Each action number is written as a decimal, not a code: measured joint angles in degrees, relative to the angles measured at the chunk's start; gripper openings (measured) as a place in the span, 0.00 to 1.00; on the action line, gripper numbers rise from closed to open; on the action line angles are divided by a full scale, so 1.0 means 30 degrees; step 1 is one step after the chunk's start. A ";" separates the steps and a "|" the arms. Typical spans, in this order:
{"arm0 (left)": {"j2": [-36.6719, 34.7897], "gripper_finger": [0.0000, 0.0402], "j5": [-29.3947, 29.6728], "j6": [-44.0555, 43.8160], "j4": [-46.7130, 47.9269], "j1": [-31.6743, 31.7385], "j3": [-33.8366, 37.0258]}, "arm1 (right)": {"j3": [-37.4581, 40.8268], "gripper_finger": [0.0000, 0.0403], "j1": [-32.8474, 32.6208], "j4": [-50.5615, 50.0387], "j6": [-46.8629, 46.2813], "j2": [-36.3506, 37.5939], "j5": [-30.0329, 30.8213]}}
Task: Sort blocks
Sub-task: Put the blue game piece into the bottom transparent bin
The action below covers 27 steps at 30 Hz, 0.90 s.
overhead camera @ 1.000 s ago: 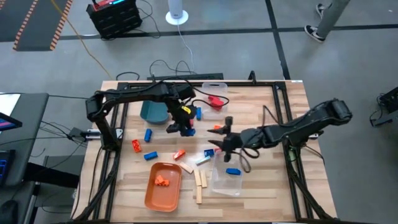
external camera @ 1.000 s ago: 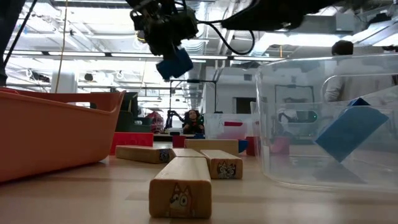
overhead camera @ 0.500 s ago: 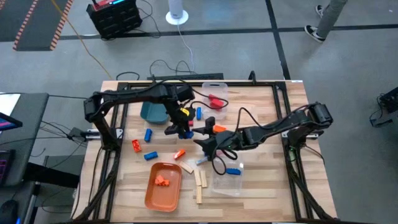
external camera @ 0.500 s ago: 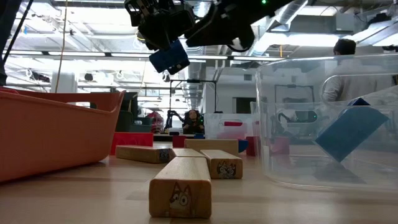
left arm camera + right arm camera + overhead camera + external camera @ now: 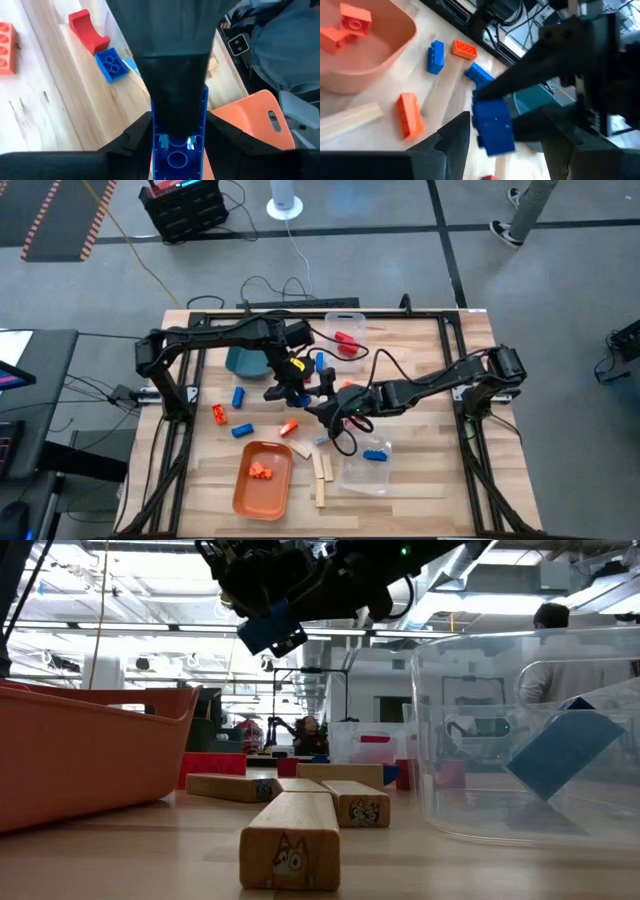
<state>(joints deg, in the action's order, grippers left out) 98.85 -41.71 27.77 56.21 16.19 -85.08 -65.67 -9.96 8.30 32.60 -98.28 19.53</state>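
A blue block [image 5: 272, 630] hangs high above the table's middle, with my left gripper [image 5: 292, 392] shut on it. It shows as a long blue brick [image 5: 178, 140] in the left wrist view. My right gripper [image 5: 322, 402] has come in from the right and stands open. Its fingers [image 5: 454, 131] flank the block's free end [image 5: 492, 125]. More loose blocks lie on the wood: blue [image 5: 238, 397], orange [image 5: 218, 415], orange [image 5: 288, 427] and light-wood pieces [image 5: 320, 470]. My left gripper pinches the blue block by its two long sides [image 5: 156, 136] between its two fingers, which slant down from the table's left. The block lies along the fingers, sticks out ahead of them and is lifted clear of the table. My right gripper: I cannot tell whether its fingers touch the block.
An orange tray [image 5: 262, 498] with orange bricks stands at the near left. A teal tray [image 5: 243, 361] stands at the far left. One clear bin [image 5: 357, 476] holds a blue block [image 5: 375, 454]; another [image 5: 343, 327] at the far edge holds a red piece.
My right gripper has moved from over the near clear bin toward the table's left, up to the blue block in my left gripper. The block has stayed aloft at nearly the same spot.
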 joint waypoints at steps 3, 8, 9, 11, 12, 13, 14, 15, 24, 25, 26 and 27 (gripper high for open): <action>0.0000 0.35 0.0006 0.0007 0.0021 0.0000 0.0000 | 0.0016 0.51 0.0000 -0.0395 -0.0023 -0.0227 -0.0030; 0.0000 0.35 0.0000 0.0014 -0.0349 0.0000 0.0000 | 0.0025 0.51 -0.0007 -0.0169 -0.0036 -0.0089 -0.0037; 0.0000 0.35 0.0006 0.0002 -0.0464 0.0000 0.0000 | 0.0022 0.51 0.0001 -0.0123 -0.0022 -0.0089 -0.0037; 0.0000 0.35 0.0007 -0.0001 -0.0625 0.0000 0.0000 | 0.0022 0.51 0.0107 -0.0181 -0.0001 -0.0113 -0.0047; 0.0000 0.35 0.0007 -0.0008 -0.0741 0.0000 0.0000 | 0.0022 0.51 0.0125 -0.0116 -0.0006 -0.0130 -0.0047; 0.0000 0.35 0.0007 -0.0038 -0.0905 0.0000 0.0000 | 0.0022 0.51 0.0159 0.0000 -0.0022 -0.0140 -0.0044; 0.0001 0.35 0.0002 -0.0118 -0.1079 0.0000 0.0000 | 0.0022 0.50 0.0230 0.0104 -0.0067 -0.0140 -0.0037; 0.0000 0.35 0.0007 -0.0155 -0.1228 0.0000 0.0000 | 0.0022 0.50 0.0265 0.0158 -0.0060 -0.0140 -0.0041; 0.0008 0.35 0.0079 -0.0728 -0.1653 0.0008 0.0000 | 0.0022 0.29 0.0530 -0.0338 0.0044 -0.0147 -0.0108; 0.0015 0.35 0.0080 -0.0812 -0.1633 0.0015 0.0000 | 0.0022 0.26 0.0558 -0.0406 0.0080 -0.0147 -0.0110; 0.0015 0.35 0.0074 -0.0921 -0.1598 0.0015 0.0000 | 0.0022 0.23 0.0561 -0.0436 0.0119 -0.0147 -0.0121; 0.0015 0.35 0.0059 -0.0978 -0.1569 0.0021 0.0000 | 0.0022 0.21 0.0559 -0.0440 0.0161 -0.0149 -0.0125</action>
<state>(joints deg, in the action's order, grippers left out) 98.89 -41.54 24.84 51.50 16.25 -85.08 -65.60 -8.28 6.98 33.09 -98.72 19.16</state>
